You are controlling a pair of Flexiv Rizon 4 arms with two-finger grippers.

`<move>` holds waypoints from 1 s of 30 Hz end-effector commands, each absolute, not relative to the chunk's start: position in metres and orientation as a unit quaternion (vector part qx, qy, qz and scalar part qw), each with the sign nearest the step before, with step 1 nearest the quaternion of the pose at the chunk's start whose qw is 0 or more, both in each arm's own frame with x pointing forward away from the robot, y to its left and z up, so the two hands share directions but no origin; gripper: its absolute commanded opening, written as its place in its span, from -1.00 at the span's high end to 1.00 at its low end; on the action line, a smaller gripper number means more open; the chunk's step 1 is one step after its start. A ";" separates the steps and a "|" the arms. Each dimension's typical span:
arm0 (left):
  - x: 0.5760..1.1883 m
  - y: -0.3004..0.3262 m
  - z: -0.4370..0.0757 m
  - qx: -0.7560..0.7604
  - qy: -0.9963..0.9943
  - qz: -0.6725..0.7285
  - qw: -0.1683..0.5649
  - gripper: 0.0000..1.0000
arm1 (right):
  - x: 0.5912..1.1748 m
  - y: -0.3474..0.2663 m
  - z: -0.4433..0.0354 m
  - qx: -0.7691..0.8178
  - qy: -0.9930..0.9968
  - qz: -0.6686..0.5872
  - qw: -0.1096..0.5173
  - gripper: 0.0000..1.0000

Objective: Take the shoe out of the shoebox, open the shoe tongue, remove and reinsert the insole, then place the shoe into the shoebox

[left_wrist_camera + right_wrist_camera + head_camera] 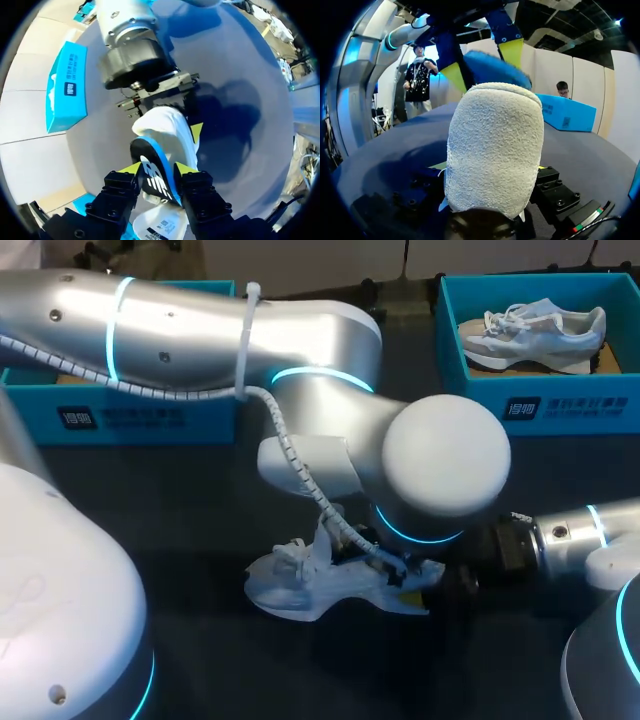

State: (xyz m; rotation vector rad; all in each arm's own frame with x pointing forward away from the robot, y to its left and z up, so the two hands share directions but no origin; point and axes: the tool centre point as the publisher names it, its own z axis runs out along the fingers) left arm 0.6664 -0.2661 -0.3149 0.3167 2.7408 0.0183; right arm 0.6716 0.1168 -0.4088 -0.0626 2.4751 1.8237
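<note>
A white shoe (pixel 300 590) lies on the dark table at the middle, toe toward the left. My right gripper (pixel 489 167) comes in from the right and is shut on the shoe's padded white heel (pixel 495 145). My left arm reaches over the shoe from above. Its gripper (pixel 157 167) has a yellow tip on each edge of the blue and black insole (pixel 152 175), which stands up out of the shoe's opening (pixel 167 125). In the right wrist view the insole's blue edge (pixel 492 67) shows above the heel, between the left gripper's fingers (pixel 512 50).
A teal shoebox (pixel 530 405) at the back right holds a second, grey-white shoe (pixel 535 328). Another teal box (pixel 120 415) stands at the back left, partly behind my left arm. Dark table lies bare in front of the shoe.
</note>
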 end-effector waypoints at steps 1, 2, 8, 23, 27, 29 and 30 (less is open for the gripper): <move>0.663 -0.248 -0.306 0.104 0.974 -0.029 0.201 0.15 | 0.671 0.118 -0.409 -0.021 0.806 0.590 0.033 1.00; 0.663 -0.248 -0.305 0.102 0.973 -0.032 0.204 0.15 | 0.671 0.118 -0.409 -0.021 0.806 0.590 0.033 1.00; 0.658 -0.247 -0.301 0.087 0.971 -0.055 0.218 0.16 | 0.671 0.118 -0.409 -0.021 0.806 0.590 0.033 1.00; 0.650 -0.251 -0.300 0.038 0.965 -0.101 0.241 0.16 | 0.671 0.118 -0.409 -0.021 0.806 0.590 0.033 1.00; 0.650 -0.251 -0.305 0.015 0.960 -0.117 0.253 0.17 | 0.671 0.118 -0.409 -0.021 0.806 0.590 0.033 1.00; 0.650 -0.252 -0.309 0.002 0.958 -0.124 0.258 0.18 | 0.671 0.118 -0.409 -0.021 0.806 0.590 0.033 1.00; 0.650 -0.252 -0.310 -0.003 0.958 -0.127 0.256 0.17 | 0.671 0.118 -0.409 -0.021 0.806 0.590 0.033 1.00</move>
